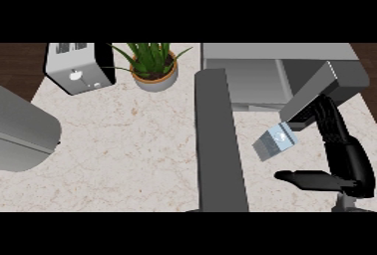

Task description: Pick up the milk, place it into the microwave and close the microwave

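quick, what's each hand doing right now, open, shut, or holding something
Left hand: not in view.
Right hand: cannot tell; its fingers reach toward the milk carton, which is tilted by the open microwave.

Item count: one toaster (77,68), one potted plant (154,63), one microwave (283,74) with one open door (219,144), one milk carton (275,142), one hand (335,167)
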